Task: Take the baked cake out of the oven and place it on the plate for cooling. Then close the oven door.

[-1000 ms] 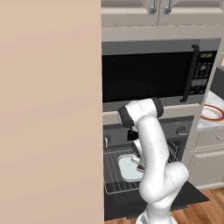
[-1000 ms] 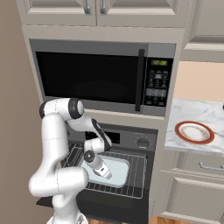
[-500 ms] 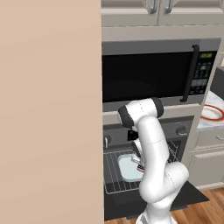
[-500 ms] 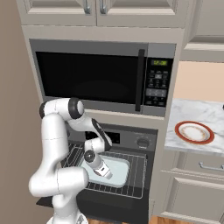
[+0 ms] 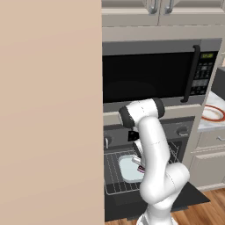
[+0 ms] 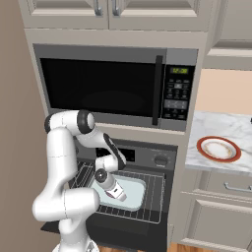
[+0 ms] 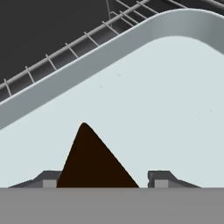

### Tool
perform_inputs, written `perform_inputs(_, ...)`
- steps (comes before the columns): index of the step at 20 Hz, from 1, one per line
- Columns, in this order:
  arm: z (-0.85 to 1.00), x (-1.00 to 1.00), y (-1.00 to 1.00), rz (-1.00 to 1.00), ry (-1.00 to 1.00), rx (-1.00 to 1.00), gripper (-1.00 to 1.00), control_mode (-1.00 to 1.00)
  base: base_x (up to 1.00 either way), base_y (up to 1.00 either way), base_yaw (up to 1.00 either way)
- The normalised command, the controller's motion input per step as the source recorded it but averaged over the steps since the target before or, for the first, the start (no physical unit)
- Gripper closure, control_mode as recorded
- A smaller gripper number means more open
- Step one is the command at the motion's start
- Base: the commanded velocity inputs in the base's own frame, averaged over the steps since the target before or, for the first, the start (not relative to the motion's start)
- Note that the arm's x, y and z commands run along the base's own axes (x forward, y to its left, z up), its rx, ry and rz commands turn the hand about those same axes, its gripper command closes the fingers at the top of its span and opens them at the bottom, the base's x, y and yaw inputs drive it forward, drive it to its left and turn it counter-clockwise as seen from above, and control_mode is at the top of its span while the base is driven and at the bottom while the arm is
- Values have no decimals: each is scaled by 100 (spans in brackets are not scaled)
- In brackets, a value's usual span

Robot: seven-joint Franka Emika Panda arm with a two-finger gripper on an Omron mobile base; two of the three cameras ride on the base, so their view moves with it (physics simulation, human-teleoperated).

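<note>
In the hand view the baked cake (image 7: pixel 94 162), a dark-brown wedge, stands between the fingertips of my gripper (image 7: pixel 105 181), which is shut on it. It rests on a pale tray (image 7: pixel 166 96) on the wire rack (image 7: pixel 65 48). From the right base view, my gripper (image 6: pixel 118 194) reaches down into the oven (image 6: pixel 147 156) over that tray (image 6: pixel 133 189). The oven door (image 5: pixel 193 197) hangs open and flat below. On the marble counter to the right lies the round plate (image 6: pixel 201 146) with its red-orange rim, bare.
A black-windowed microwave (image 6: pixel 108 88) sits directly above the oven. A tall beige panel (image 5: pixel 48 110) walls off the left side. Cabinet drawers (image 6: pixel 221 187) stand under the counter at right. The wire rack (image 6: pixel 152 197) extends around the tray.
The fingers have drawn in around the cake. The arm and the tray stay where they were.
</note>
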Motion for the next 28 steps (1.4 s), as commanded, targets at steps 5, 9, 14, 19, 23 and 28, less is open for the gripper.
perform_inputs(5, 0, 0, -2, 0, 2, 0, 100, -100, 0, 0, 0)
perform_inputs(9, 1, -6, -14, 0, 1, 0, 100, -100, 0, 0, 0)
perform_inputs(14, 14, -29, -31, 0, 0, 0, 100, -100, 0, 0, 0)
perform_inputs(19, 36, -36, -21, 0, 0, 0, 100, -100, 0, 0, 0)
perform_inputs(23, 42, -38, -19, 0, -1, 0, 100, -100, 0, 0, 0)
perform_inputs(28, 52, -49, -16, 0, -2, 0, 100, -100, 0, 0, 0)
